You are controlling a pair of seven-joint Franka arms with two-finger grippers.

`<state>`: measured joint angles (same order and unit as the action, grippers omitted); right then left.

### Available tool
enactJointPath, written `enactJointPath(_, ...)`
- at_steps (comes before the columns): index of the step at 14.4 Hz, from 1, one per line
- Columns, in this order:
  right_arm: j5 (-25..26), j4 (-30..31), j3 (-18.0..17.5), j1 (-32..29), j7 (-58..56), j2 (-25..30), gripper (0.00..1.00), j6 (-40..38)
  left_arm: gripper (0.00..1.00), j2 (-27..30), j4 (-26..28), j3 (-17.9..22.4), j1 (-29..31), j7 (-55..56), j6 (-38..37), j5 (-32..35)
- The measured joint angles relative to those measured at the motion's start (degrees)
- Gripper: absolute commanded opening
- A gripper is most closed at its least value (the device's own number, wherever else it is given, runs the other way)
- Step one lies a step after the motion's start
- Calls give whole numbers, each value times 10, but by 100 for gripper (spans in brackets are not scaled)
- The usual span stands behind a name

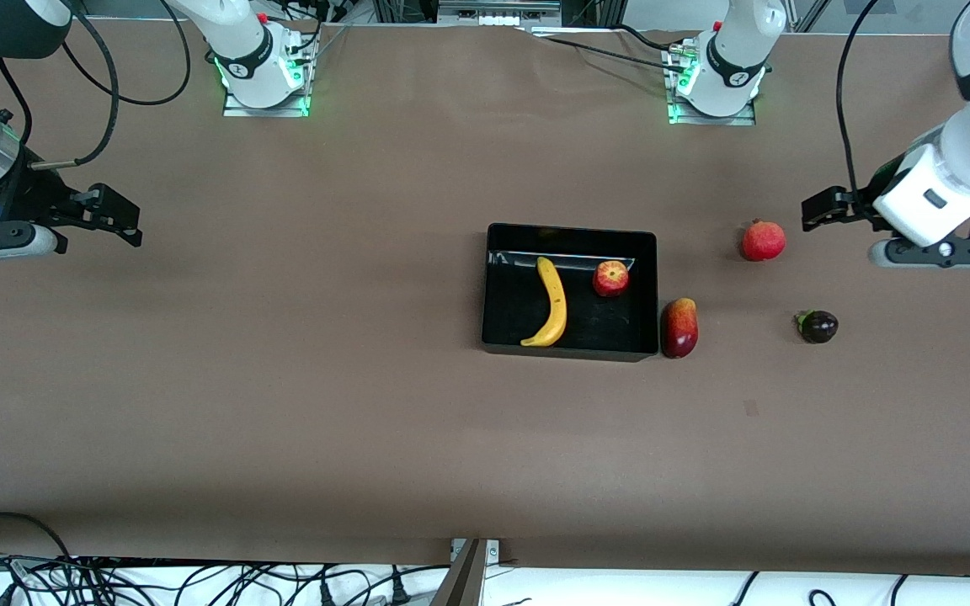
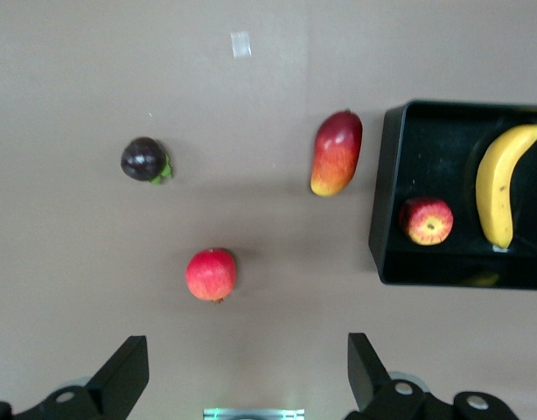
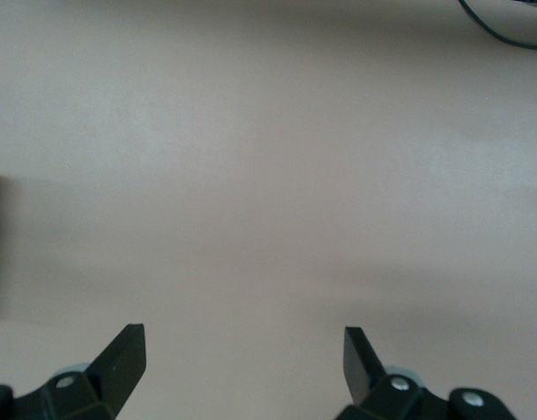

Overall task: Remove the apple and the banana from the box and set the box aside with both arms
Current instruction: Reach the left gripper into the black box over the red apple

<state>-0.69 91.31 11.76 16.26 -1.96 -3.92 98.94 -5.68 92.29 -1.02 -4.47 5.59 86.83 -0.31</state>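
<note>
The black box (image 1: 570, 348) sits at mid-table. A yellow banana (image 1: 551, 302) and a small red apple (image 1: 610, 278) lie inside it. In the left wrist view the box (image 2: 384, 201), the banana (image 2: 496, 184) and the apple (image 2: 427, 220) also show. My left gripper (image 1: 822, 206) is open and empty, up in the air at the left arm's end of the table, beside a round red fruit; its fingertips (image 2: 124, 372) show wide apart. My right gripper (image 1: 114, 217) is open and empty over bare table at the right arm's end; its fingertips (image 3: 124, 350) are wide apart.
A red and yellow mango (image 1: 679, 327) lies a little way off the box's wall toward the left arm's end. A round red pomegranate-like fruit (image 1: 763, 241) and a dark purple fruit (image 1: 818, 326) lie nearer the left arm's end. Cables run along the table's near edge.
</note>
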Motion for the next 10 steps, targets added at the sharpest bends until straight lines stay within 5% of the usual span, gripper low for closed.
enactJointPath(10, 0, -1, -1, 0, 0, 0, 100, 17, 100, -182, 0, -31, -147, 184, 121, 0)
